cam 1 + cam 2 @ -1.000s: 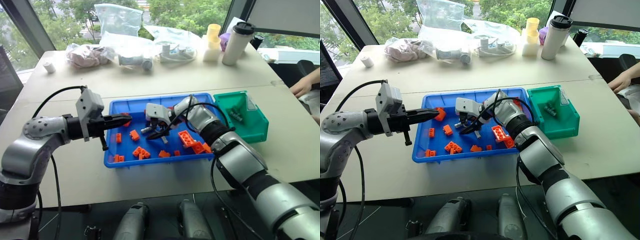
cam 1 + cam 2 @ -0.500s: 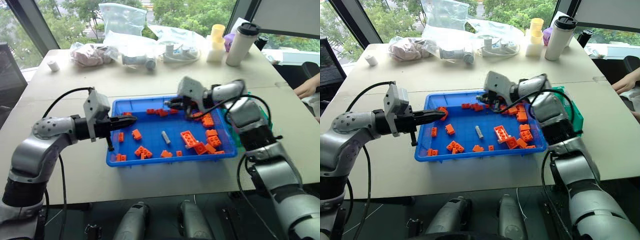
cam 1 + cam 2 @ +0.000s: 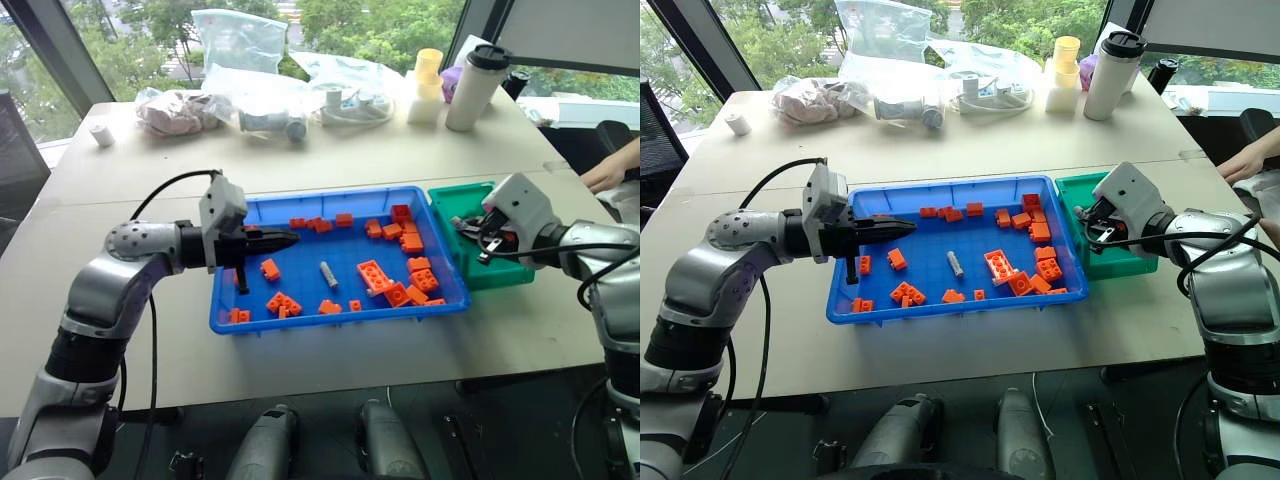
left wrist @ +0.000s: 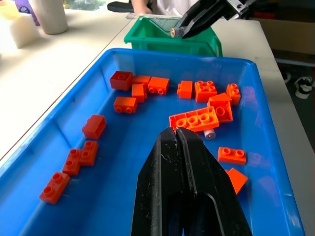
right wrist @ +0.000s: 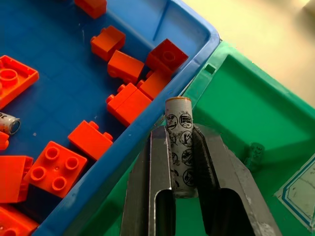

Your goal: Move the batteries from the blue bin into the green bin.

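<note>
My right gripper is shut on a silver-grey battery, holding it above the left side of the green bin, right next to the blue bin's rim. The left wrist view shows the same gripper with the battery tip sticking out over the green bin. Another battery lies in the middle of the blue bin, beside an orange brick. The left gripper is shut and empty, level over the blue bin's left part.
Several orange toy bricks are scattered in the blue bin, most along its right side. Plastic bags, a tumbler and cups stand at the table's far edge. A person's hand rests at the far right.
My right gripper closed on a battery in the blue bin, then swung right and up with it to the green bin. The left gripper edged right over the blue bin.
</note>
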Robot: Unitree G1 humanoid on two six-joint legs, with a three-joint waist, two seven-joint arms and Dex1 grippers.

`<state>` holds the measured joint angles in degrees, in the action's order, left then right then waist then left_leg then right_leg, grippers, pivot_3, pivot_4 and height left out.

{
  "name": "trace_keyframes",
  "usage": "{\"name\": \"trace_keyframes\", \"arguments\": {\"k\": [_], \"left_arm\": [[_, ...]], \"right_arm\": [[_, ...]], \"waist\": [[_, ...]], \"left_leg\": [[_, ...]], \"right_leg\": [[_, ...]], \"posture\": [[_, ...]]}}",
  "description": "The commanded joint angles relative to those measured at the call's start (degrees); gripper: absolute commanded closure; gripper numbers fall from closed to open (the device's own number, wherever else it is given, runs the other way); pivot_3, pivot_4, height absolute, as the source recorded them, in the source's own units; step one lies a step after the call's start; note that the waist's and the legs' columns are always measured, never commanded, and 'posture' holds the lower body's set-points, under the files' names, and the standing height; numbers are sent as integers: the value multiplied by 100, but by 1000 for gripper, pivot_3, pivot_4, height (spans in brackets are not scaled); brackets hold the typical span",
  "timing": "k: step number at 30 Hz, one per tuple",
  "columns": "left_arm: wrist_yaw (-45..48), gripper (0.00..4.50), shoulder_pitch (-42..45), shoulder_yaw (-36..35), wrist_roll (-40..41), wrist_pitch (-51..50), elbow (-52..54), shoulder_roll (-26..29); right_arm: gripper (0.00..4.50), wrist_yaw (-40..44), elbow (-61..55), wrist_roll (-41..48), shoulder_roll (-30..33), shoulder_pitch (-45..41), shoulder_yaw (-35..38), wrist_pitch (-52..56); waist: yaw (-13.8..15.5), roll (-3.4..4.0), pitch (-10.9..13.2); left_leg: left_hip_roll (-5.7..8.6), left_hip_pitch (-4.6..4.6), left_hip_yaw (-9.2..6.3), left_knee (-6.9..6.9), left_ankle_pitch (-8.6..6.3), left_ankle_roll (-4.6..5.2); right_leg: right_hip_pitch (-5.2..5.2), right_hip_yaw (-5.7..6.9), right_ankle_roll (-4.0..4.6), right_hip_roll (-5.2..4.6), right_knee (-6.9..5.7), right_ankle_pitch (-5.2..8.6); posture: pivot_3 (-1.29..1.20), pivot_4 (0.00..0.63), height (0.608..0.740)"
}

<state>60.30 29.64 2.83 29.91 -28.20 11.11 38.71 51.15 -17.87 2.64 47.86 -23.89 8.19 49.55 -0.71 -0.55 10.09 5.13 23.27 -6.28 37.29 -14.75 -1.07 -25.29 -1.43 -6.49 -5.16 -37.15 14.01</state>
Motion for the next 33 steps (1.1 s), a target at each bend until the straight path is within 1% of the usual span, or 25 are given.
{"name": "trace_keyframes", "arguments": {"k": [1, 2, 5, 6, 10, 12, 14, 17, 21, 23, 25, 28, 31, 33], "left_arm": [[102, 4500, 100, -11, -68, 147, -30, -5], [114, 4500, 107, -6, -81, 160, -43, -16], [133, 4500, 112, -10, -102, 172, -47, -43], [132, 4500, 108, -13, -109, 174, -44, -48], [98, 4500, 62, -59, -100, 141, 20, -48], [75, 4500, 20, -79, -102, 125, 53, -32], [56, 4500, 5, -88, -105, 115, 71, -24], [32, 4500, 20, -90, -111, 103, 69, -26], [-55, 4500, -11, -160, -98, 60, 130, -4], [-92, 4500, -50, -191, -81, 28, 183, 20], [-126, 4500, -88, -205, -78, 8, 234, 40], [-183, 4500, -152, -252, -54, -43, 325, 64], [-245, 4500, -246, -299, -29, -92, 441, 91], [-293, 4500, -297, -335, -21, -137, 511, 85]], "right_arm": [[2522, -181, -252, 170, 153, -80, 280, 30], [2109, -213, -250, 206, 171, -92, 291, 44], [447, -356, -144, 215, 251, -148, 282, 10], [59, -367, -104, 214, 305, -143, 259, -22], [59, -394, -121, 454, 249, -401, 171, -89], [59, -212, -503, 940, -5, -626, 5, 219], [59, -184, -739, 1262, -326, -841, -346, 528], [59, -414, -696, 1347, -708, -1118, -826, 856], [59, -865, -473, 1485, -1512, -1500, -1496, 1559], [59, -1051, -380, 1504, -1775, -1664, -1735, 1895], [59, -1083, -276, 1550, -1850, -1821, -2005, 2175], [59, -1050, 13, 1635, -1945, -1990, -2412, 2453], [59, -1035, 264, 1597, -1996, -2039, -2826, 2362], [59, -1079, 409, 1553, -2051, -2072, -2975, 2285]], "waist": [[4, 0, 0], [7, 0, 0], [10, 0, 0], [10, 0, 0], [11, 0, 0], [-17, 0, 0], [-38, 0, 0], [-17, 0, 0], [15, -1, 0], [14, -1, 0], [8, -1, 0], [-1, -1, -1], [-14, -1, 0], [-17, -1, 0]], "left_leg": [[0, 0, 0, 0, 0, 0], [0, 0, 0, 0, 0, 0], [0, 1, 0, 1, 0, 0], [0, 1, 0, 1, 0, 0], [1, 1, 0, 3, 0, 0], [0, 0, 0, 2, 0, 0], [-6, -2, 0, -4, 0, 0], [-8, -1, -4, -5, 0, 0], [1, 4, -10, 7, 1, -1], [1, 4, -11, 5, 4, -7], [1, 4, -13, 3, 18, -31], [2, 5, -13, 3, 18, -31], [0, 4, -13, 0, 17, -30], [1, 4, -12, 0, 17, -30]], "right_leg": [[0, 0, 0, 0, 1, 0], [0, 0, 0, 0, 2, 0], [1, 0, 0, 0, 2, 0], [1, 0, 0, -1, 2, 0], [3, 1, 0, -2, 3, 0], [2, 1, 0, 0, 2, 0], [0, -1, 0, 4, 2, 0], [-1, 0, 0, 6, 2, 0], [2, 4, 0, -1, 2, 0], [1, 4, 0, -1, 1, 0], [-1, 5, 0, -1, 1, 0], [-2, 4, 0, -1, 2, 0], [-4, 5, 0, 1, 1, 0], [-4, 4, 0, 2, 1, 0]], "posture": [[0, 150, 740], [0, 150, 740], [0, 150, 740], [0, 150, 740], [0, 150, 740], [0, 150, 740], [0, 150, 740], [0, 150, 740], [0, 150, 740], [0, 150, 740], [0, 150, 740], [0, 150, 740], [0, 150, 740], [0, 150, 740]]}}
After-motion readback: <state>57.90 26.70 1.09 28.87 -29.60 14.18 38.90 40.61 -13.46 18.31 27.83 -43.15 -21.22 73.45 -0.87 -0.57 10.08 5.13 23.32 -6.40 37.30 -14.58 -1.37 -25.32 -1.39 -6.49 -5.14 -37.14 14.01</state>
